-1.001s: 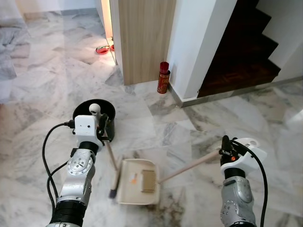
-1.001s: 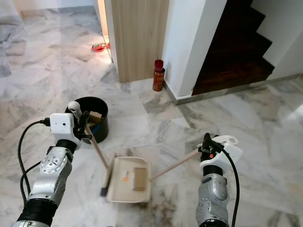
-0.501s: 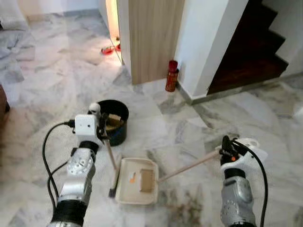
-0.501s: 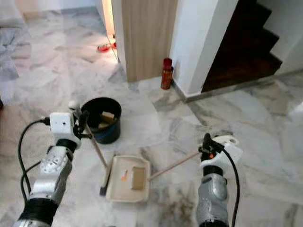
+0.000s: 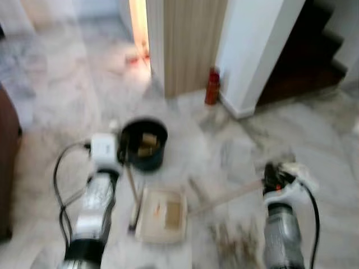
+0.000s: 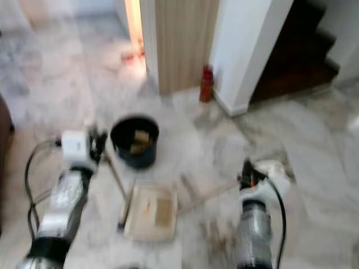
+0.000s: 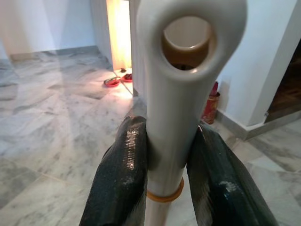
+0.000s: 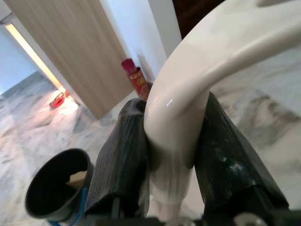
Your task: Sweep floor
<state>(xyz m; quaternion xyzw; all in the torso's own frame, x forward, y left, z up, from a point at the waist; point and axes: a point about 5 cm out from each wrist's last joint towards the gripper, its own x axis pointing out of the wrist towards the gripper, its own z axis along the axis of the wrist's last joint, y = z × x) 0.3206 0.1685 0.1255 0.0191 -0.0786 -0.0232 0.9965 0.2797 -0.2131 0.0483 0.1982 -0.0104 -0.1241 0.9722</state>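
Cream plastic dustpan (image 5: 162, 215) lies just beside the black round bin (image 5: 144, 144). Our left gripper (image 7: 165, 174) clamps the cream broom handle (image 7: 178, 94), right gripper (image 8: 167, 155) clamps the dustpan handle (image 8: 188, 113). We have moved left since; emptying into the bin seems next.

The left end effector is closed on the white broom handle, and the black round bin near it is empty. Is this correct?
Not entirely. The left end effector is indeed closed on the white broom handle, but the black round bin is not empty: the left eye view shows pale tan pieces lying inside it. The picture is too blurred to tell what they are.
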